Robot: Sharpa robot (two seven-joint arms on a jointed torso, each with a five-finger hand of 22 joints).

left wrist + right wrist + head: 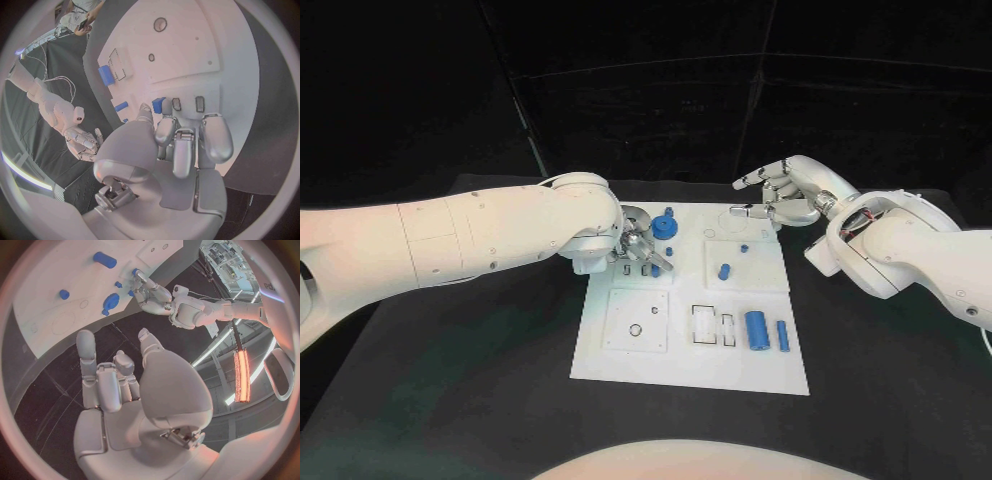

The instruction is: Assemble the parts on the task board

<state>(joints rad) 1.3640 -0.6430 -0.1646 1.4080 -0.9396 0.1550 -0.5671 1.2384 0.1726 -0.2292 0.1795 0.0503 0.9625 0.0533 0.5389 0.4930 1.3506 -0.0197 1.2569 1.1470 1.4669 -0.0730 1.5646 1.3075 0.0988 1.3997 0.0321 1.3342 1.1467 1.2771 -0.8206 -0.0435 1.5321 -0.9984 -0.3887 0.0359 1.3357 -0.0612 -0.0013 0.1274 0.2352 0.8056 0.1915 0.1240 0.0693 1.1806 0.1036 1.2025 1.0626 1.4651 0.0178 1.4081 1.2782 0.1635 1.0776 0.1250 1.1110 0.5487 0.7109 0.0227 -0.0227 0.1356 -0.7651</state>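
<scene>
Two hands | left hand [640, 246] fingers over part [158, 104], grip unclear | right hand [783, 190] fingers apart, empty

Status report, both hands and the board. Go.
Left hand on the task board's far left corner, fingers at a blue part; grip unclear. Right hand open, off the board's far right. Nothing blocking.

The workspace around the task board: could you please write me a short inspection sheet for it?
Surface: black table, bare around the board.
Job's things: white task board; blue parts on it, among them a large cylinder and a slim peg.
Clutter: nothing seen.
Hands: left hand over the board's far left corner, fingers at small blue parts; right hand beyond the far right corner, holding nothing.
Cables: nothing seen on the table.
Surroundings: dark backdrop.
</scene>
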